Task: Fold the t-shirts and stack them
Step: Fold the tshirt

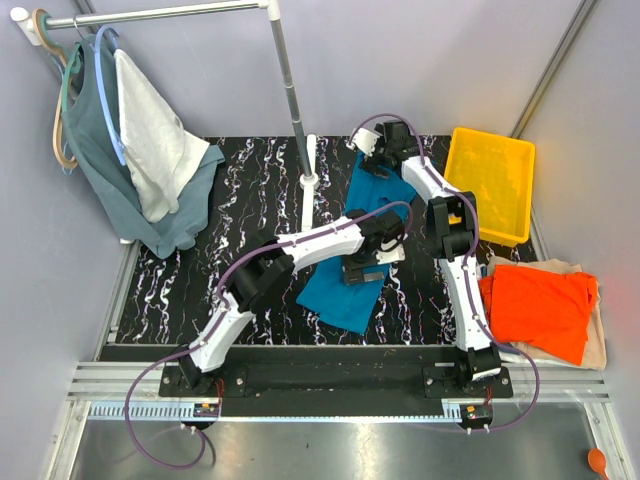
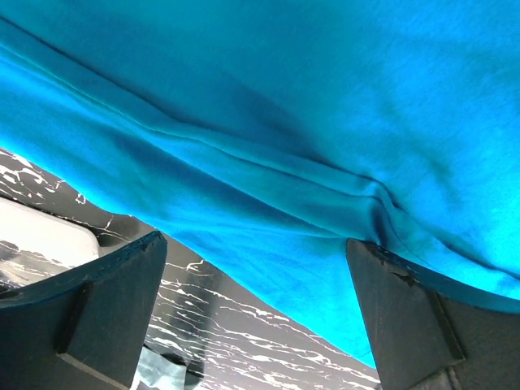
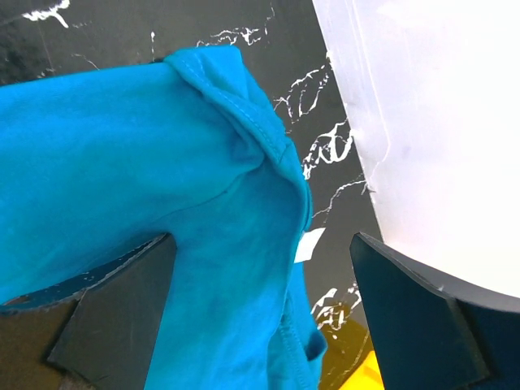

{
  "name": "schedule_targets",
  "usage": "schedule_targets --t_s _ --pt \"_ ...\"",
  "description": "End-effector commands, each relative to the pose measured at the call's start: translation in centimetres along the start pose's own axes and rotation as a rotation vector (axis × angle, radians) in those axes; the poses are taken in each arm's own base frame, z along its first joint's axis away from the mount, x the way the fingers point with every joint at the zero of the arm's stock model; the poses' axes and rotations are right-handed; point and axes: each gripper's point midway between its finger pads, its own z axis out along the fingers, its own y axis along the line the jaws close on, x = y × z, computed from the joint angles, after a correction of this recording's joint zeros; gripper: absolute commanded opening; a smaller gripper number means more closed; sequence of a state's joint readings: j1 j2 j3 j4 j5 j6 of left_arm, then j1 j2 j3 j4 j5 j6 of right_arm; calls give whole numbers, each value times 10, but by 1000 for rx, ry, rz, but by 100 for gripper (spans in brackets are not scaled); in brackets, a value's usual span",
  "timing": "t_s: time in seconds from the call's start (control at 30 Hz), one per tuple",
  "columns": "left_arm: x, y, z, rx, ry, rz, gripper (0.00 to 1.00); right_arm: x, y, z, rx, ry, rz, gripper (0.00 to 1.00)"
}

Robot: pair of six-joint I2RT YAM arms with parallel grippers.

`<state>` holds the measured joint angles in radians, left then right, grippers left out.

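The teal-blue t-shirt (image 1: 338, 292) lies lengthwise on the black marble table (image 1: 250, 200), partly folded into a long strip. My left gripper (image 1: 362, 268) is over its middle, open, and the left wrist view shows the cloth (image 2: 284, 122) with its edge between the spread fingers (image 2: 89, 313). My right gripper (image 1: 373, 163) is at the shirt's far end, open, with a seamed hem and white tag of the cloth (image 3: 122, 162) between its fingers (image 3: 431, 325). The orange t-shirt (image 1: 540, 305) lies folded on the cream one (image 1: 592, 345) at the right.
A yellow bin (image 1: 490, 182) stands at the back right, close to my right gripper, and shows as a bright yellow bit at the lower edge of the right wrist view (image 3: 431, 122). A rack pole (image 1: 297, 110) stands mid-back. A grey-green top (image 1: 100, 160) and a white cloth (image 1: 155, 150) hang at the back left.
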<state>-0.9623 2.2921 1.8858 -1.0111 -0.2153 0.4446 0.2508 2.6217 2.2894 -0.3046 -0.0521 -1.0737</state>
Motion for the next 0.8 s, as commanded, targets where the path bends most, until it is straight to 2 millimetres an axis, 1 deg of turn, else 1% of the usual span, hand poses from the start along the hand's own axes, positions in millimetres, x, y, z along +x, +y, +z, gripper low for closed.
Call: schedule_targets --t_s 0.0,0.07,0.1,0.13,0.17,0.2,0.23,0.27,0.3,0.33,0.37,0.4,0.43,0.47,0.5,0.53,0.57,0.6,0.63,0.67,0.7,0.73,0.77 --pt "-31 -9 39 -6 -85 -63 99 -20 -1 -5 -17 -46 57 98" --pt "-33 -2 30 -31 -100 -65 99 -22 -1 -10 -20 -48 84 98" --pt "-35 1 27 -42 -110 -64 99 -28 -8 -19 -13 -60 94 98" --pt "-37 5 19 -57 -128 -68 99 -26 -2 -20 -29 -57 118 98" --pt "-39 10 14 -77 -139 -73 99 -32 -10 -30 -16 -66 127 98" --pt "-41 14 9 -90 -149 -74 99 -36 -11 -35 -17 -73 137 99" --pt "-43 18 -1 -106 -166 -78 99 -33 -6 -38 -27 -64 163 99" --pt "-43 23 -7 -129 -173 -83 99 -34 -7 -42 -26 -64 176 99" --pt "-46 29 -13 -150 -188 -82 99 -39 -16 -52 -9 -71 188 100" --pt "-46 37 -26 -187 -201 -88 99 -36 -15 -55 -6 -57 216 100" --pt "-47 42 -32 -208 -217 -90 99 -42 -24 -65 14 -67 226 100" --pt "-48 48 -47 -231 -244 -99 99 -44 -26 -70 23 -69 248 100" --pt "-48 52 -55 -250 -258 -109 99 -41 -23 -73 19 -62 258 100" --pt "-48 54 -60 -261 -271 -110 99 -49 -34 -85 44 -81 264 100" --pt "-48 58 -73 -278 -293 -118 99 -51 -36 -90 50 -88 280 100" --pt "-46 60 -78 -288 -300 -122 99 -48 -32 -92 47 -79 288 100" --pt "-43 59 -79 -289 -298 -119 99 -52 -40 -102 68 -90 292 100" --pt "-41 60 -87 -296 -309 -123 99 -48 -38 -105 73 -74 296 100" --pt "-38 60 -88 -299 -306 -125 99 -47 -40 -108 82 -65 297 100" --pt "-30 55 -84 -291 -286 -122 99 -48 -44 -114 99 -64 297 100" --pt "-25 54 -89 -293 -287 -124 99 -46 -46 -117 109 -55 296 100" --pt "-20 51 -89 -289 -279 -121 99 -40 -40 -118 103 -34 299 100" --pt "-7 43 -80 -276 -245 -115 99 -41 -48 -129 131 -27 304 100"
